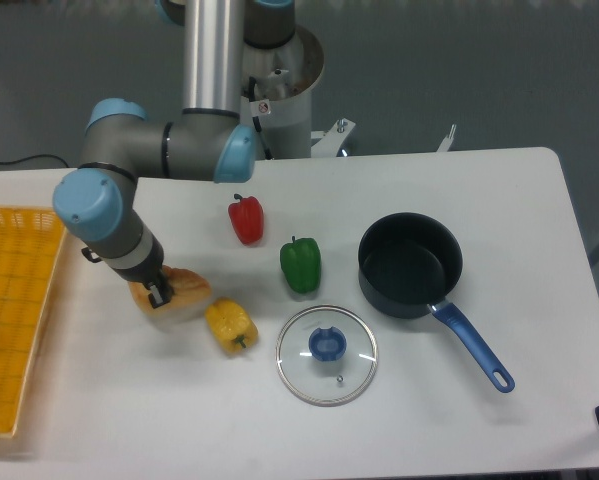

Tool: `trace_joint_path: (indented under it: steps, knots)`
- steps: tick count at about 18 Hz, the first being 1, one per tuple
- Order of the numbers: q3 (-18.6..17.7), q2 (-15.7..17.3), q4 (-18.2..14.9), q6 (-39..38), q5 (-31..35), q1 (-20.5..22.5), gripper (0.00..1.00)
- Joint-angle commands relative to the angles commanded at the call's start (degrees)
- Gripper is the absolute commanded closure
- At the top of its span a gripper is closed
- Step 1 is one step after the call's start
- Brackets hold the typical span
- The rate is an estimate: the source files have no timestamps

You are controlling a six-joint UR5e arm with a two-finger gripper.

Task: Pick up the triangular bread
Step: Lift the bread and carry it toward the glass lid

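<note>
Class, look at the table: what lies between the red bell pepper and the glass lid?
In the fixed camera view, the green bell pepper lies between the red bell pepper and the glass lid, roughly on the line joining them; the rest of that stretch is bare white table.
</note>
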Motion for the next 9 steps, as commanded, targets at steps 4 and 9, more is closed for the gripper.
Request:
trace_joint_path:
  steps: [4, 9]
  knots:
    - [3.51, 1.67, -3.06, 0.7, -1.23, 4.65, 0.85]
    - [6.16, 2.2, -7.03, 1.23, -2.55, 8.61, 0.85]
